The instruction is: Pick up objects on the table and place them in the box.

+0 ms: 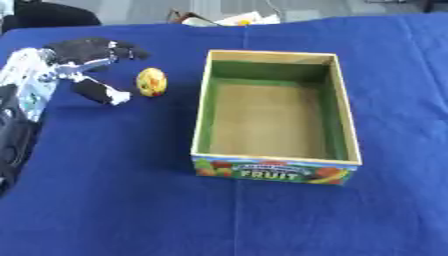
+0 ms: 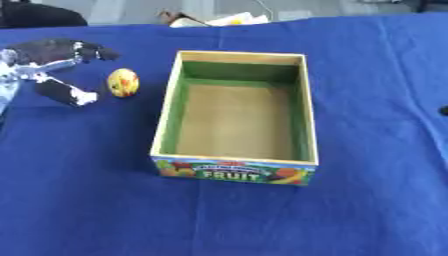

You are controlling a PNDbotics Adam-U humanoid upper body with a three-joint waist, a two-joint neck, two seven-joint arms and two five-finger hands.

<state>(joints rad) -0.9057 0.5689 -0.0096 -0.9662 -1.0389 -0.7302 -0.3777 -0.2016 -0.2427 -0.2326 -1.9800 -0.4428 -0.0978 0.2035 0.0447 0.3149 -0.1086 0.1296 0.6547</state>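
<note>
The robot's left hand [image 1: 87, 62] is reaching in from the left over a blue cloth [image 1: 122, 200], its fingers [image 1: 122, 50] spread above and its thumb [image 1: 101, 92] below, the hand released and grasping nothing. A small yellow fruit [image 1: 151, 81] with red patches is lying on the cloth just beside the thumb tip, just beyond the gap between thumb and fingers; whether the thumb is touching it cannot be told. The fruit is sitting near the left wall of the box [image 1: 201, 115], apart from it. The box, green inside with a tan floor and a "FRUIT" label on its near side, is standing open in the middle of the cloth and is holding nothing. The right hand is not showing clearly; only a dark speck [image 2: 444, 110] is appearing at the right edge of the right eye view.
</note>
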